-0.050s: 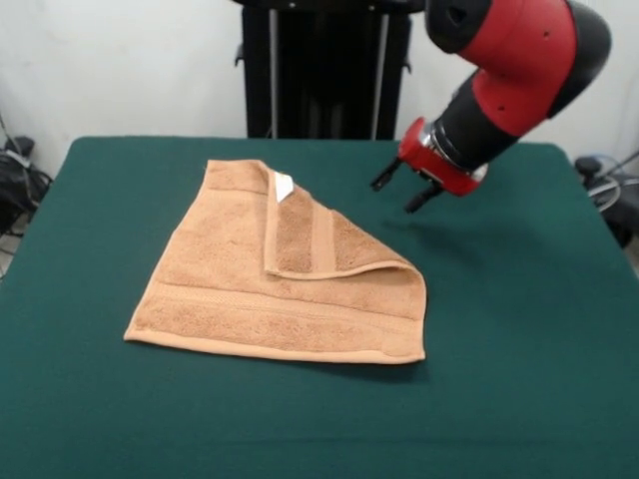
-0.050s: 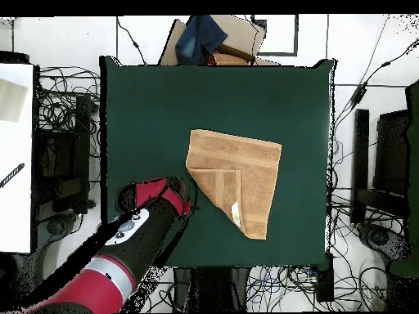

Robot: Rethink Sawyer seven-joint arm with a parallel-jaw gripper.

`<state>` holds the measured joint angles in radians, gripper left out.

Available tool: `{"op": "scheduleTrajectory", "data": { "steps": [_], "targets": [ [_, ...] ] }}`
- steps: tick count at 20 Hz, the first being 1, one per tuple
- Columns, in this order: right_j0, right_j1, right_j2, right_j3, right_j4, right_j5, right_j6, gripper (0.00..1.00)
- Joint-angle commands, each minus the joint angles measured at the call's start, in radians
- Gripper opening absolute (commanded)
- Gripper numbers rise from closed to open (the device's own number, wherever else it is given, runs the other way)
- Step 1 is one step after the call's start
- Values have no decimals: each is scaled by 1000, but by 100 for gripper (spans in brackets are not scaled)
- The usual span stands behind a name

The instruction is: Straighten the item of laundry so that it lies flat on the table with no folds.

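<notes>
1. One towel [image 1: 270, 289] to flatten, and it's not flat: it lies on the green table [image 1: 519, 399] left of centre in the front view, with one corner flap folded over onto its upper right part, a small white tag [image 1: 284, 186] showing near the flap's far end.
2. My gripper [image 1: 407, 190] hangs above the table to the right of the towel, near its far right side, apart from the cloth. The two dark fingers [image 1: 384, 176] stand spread, nothing between them, so I'm open and empty.
3. Key relation: in the front view the folded flap lies left of my gripper and slightly nearer the camera. Its folded edge runs from the tag down to the pointed right corner [image 1: 411, 267].
4. That flap's fold line runs diagonally, so I judge the flap has to be peeled rightward, toward my side.
5. Closest grab point looks like the flap's right corner, below and slightly right of my fingers.
6. Overhead view agrees: towel [image 2: 237, 176] on one side, my gripper [image 2: 182, 195] just beside it.
</notes>
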<state>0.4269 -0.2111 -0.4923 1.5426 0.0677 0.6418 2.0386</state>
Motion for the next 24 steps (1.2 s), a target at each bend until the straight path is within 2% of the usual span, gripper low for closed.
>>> {"op": "scheduleTrajectory", "data": {
  "steps": [1,8,17,24],
  "targets": [
    [-34,5,145,-56,-45,18,5,100],
    [-85,2,160,-66,-87,1,-40,100],
    [-158,10,201,-39,-168,-93,-48,100],
    [-221,-41,222,62,-251,-153,-50,100]
  ]
}}
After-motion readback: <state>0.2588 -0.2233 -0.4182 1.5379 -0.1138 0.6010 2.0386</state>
